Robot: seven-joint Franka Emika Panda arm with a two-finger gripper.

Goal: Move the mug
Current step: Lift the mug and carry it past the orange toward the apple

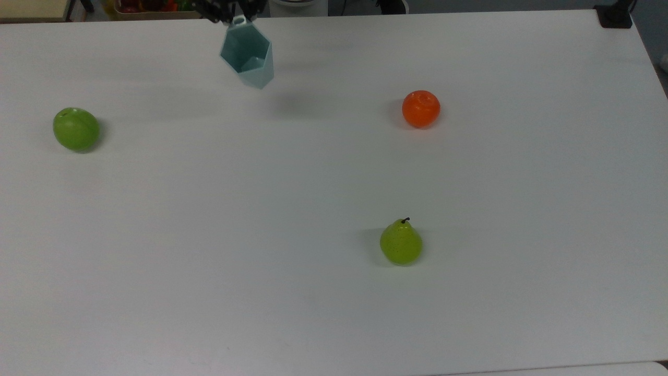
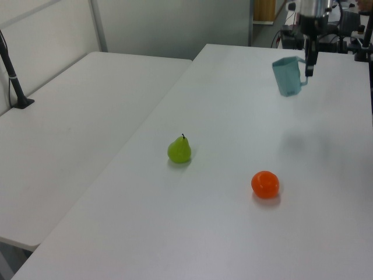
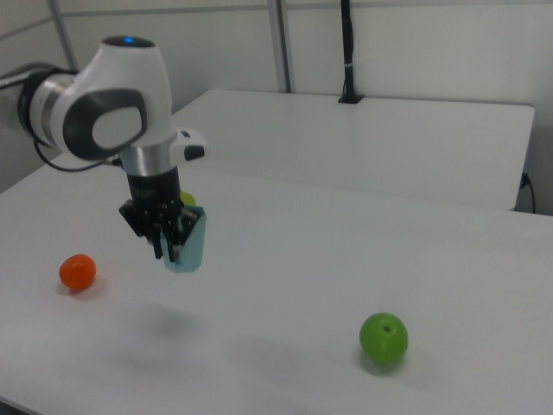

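Mug [image 1: 247, 58] up off the table [image 1: 334, 292]!
We see the gripper [image 3: 167, 243] clamped on what looks like its handle, shadow underneath.

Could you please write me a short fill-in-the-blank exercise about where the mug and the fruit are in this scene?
1. The gripper holds the mug ____ the white table, not resting on it.
2. The fruit with a dark stem is the ____.
3. In the top view, the green apple lies near the table's ____ edge.
4. In the top view, the orange lies to the ____ of the mug.

Missing words: above; pear; left; right
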